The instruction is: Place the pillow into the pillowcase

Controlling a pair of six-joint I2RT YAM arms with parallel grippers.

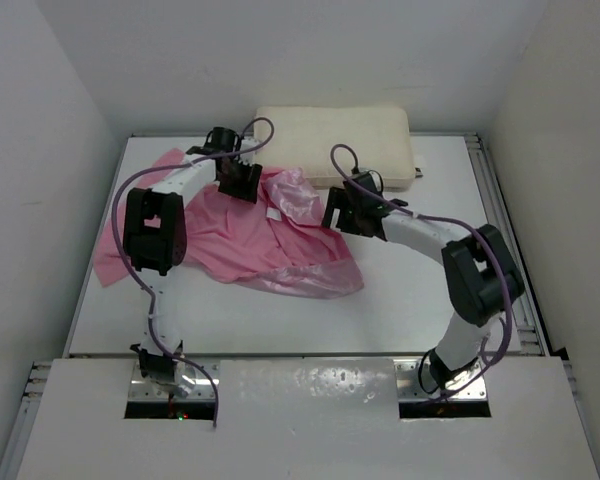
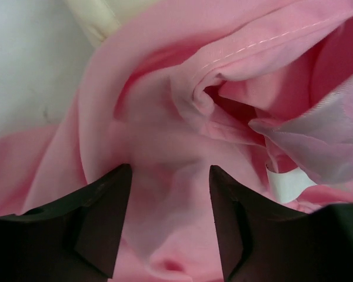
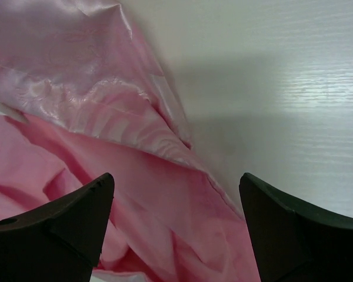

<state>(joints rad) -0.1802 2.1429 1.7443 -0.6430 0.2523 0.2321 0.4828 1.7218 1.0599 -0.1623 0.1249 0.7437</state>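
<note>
Pink satin pillowcase lies crumpled just beside the cream pillow. My left gripper and right gripper hover over it, jaws apart and empty. I should pinch one hem layer only, opening the mouth toward the pillow.

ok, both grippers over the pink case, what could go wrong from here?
1. The pillowcase is bunched in folds; the left gripper, open over them, may pinch both layers and shut the mouth.
2. The right gripper, open at the shiny edge beside bare table, may slip off.
3. The pillow sits at the far edge; reaching it may drag the cloth.
</note>
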